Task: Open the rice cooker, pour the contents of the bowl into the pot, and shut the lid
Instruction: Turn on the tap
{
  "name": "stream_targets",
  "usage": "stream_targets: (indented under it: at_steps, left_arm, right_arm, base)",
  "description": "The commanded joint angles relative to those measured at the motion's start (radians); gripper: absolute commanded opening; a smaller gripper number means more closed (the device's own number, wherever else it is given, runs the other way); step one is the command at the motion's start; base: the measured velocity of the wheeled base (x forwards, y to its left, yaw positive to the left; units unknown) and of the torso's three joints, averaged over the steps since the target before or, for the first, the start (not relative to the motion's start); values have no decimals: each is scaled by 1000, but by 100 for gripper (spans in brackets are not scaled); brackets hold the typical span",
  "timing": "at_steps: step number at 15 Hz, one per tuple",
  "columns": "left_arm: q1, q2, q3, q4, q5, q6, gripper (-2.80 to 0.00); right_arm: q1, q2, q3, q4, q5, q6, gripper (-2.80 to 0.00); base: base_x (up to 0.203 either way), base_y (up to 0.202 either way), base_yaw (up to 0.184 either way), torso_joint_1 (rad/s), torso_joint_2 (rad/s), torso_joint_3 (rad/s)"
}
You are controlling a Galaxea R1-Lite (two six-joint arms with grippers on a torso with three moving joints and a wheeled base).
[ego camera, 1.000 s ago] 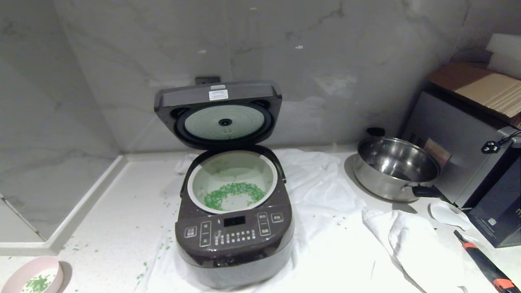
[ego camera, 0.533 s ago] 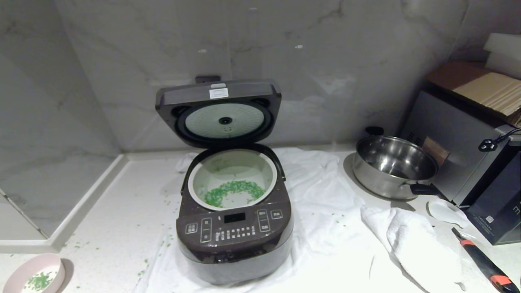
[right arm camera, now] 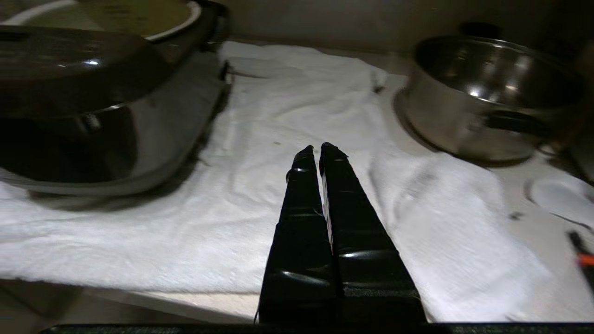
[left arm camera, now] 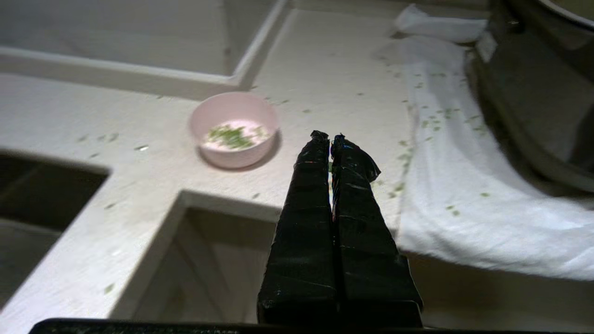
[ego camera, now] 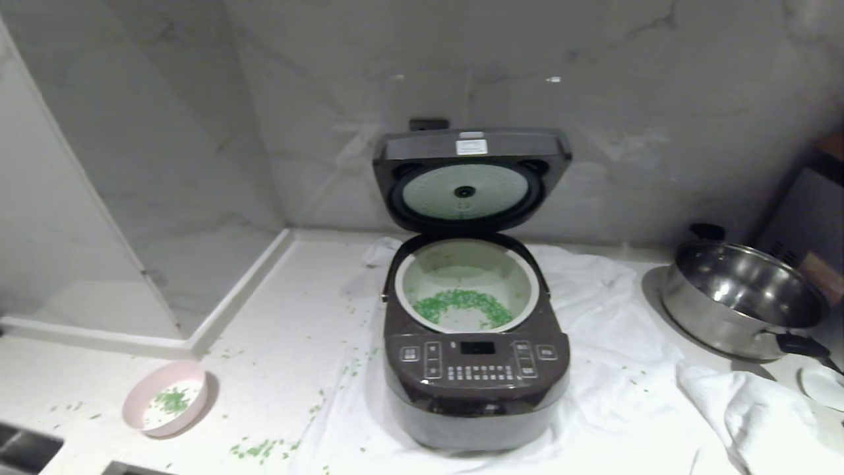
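The dark rice cooker (ego camera: 476, 389) stands on a white cloth with its lid (ego camera: 471, 178) raised upright. Green bits (ego camera: 469, 305) lie in its white pot (ego camera: 422, 270). The pink bowl (ego camera: 137, 404) sits on the counter to the cooker's left, some green bits (ego camera: 173, 400) still in it. In the left wrist view the bowl (left arm camera: 218, 157) lies just ahead of my left gripper (left arm camera: 329, 137), which is shut and empty. My right gripper (right arm camera: 316, 149) is shut and empty over the cloth, the cooker (right arm camera: 93, 116) to one side. Neither arm shows in the head view.
A steel saucepan (ego camera: 738, 310) with black handles stands to the cooker's right, with a crumpled white towel (ego camera: 758, 415) in front of it. Green bits (ego camera: 264, 450) are scattered over the counter. A step in the counter (ego camera: 217, 316) runs at the left, marble wall behind.
The whole head view has shifted: cooker, bowl and saucepan now sit further right in the picture, so the camera has turned left. The things themselves have not moved.
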Motion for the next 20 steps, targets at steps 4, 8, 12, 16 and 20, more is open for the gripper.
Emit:
stream_targets:
  at_steps: [4,8,12,16,20]
  left_arm:
    - [0,-2,0,1,0,0,-280]
    - [0,-2,0,1,0,0,-280]
    - [0,-2,0,1,0,0,-280]
    - [0,-2,0,1,0,0,-280]
    - [0,-2,0,1,0,0,-280]
  right_arm:
    - [0,0,0,0,1,-1,-280]
    - [0,0,1,0,1,-1,-280]
    - [0,0,2,0,1,-5,-280]
    - [0,0,0,0,1,-5,-280]
    - [0,0,1,0,1,-5,-280]
  base:
    - [-1,-8,175,2,5,4]
    - [-1,-7,176,3,4,3]
    - [-2,-8,176,3,3,3]
    - [-3,-6,143,2,3,2]
    - [0,0,0,0,0,0]
